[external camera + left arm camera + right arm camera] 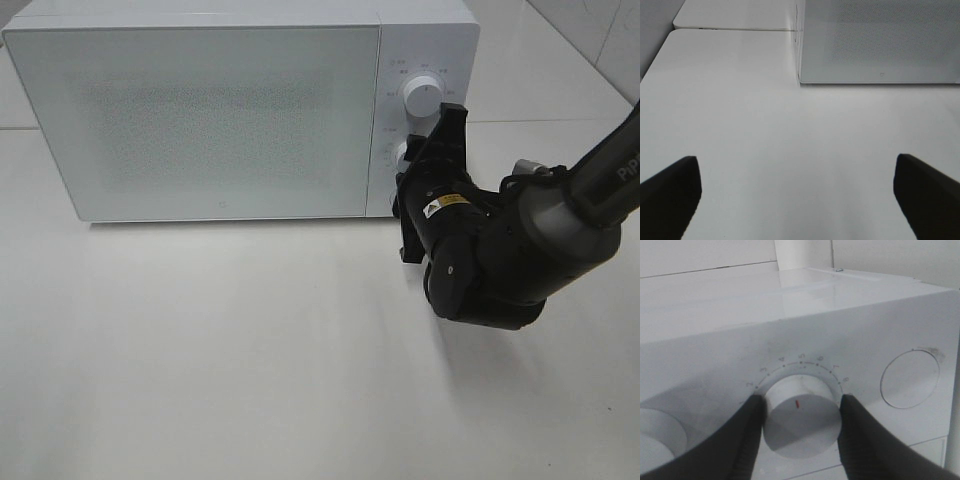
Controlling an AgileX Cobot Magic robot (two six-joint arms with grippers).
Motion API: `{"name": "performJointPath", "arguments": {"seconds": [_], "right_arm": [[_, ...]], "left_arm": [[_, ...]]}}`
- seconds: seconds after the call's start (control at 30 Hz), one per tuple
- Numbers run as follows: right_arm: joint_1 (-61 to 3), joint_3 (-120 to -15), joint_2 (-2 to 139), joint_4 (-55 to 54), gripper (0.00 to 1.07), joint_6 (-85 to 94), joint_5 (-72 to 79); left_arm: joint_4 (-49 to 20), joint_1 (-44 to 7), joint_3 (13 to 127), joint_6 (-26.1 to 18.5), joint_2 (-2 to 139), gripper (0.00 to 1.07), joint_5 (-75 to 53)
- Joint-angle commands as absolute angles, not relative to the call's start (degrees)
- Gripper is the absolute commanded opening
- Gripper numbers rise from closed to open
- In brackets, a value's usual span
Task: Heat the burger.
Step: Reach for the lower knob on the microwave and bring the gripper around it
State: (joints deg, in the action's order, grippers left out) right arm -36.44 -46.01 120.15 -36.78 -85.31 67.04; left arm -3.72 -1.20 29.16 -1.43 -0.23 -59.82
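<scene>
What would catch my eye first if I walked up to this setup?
The big white microwave at the back of the table, door shut, dominates. Next comes the black right arm stretched in from the right, its end effector clamped on both sides of the lower dial on the control panel. The left end effector hangs open above the white table.

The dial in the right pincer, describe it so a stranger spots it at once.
On the white microwave, look at the panel right of the door. The dial is the lower of two knobs, with a red mark, and unlike the upper knob it sits inside the right pincer.
</scene>
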Motion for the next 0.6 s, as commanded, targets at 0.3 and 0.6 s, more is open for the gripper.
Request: {"name": "performJointPath", "arguments": {"seconds": [0.3, 0.6], "right_arm": [[-36.5, -48.64, 119.4, -28.82, 0.02, -85.71, 78.09], [-36.5, -48.64, 119.4, -32.31, 0.31, -83.14, 78.09]], "left_arm": [[-3.95, -0.92, 28.93, -1.26, -1.49, 1.0, -59.36], [-3.95, -0.92, 28.93, -1.26, -1.49, 1.0, -59.36]]}}
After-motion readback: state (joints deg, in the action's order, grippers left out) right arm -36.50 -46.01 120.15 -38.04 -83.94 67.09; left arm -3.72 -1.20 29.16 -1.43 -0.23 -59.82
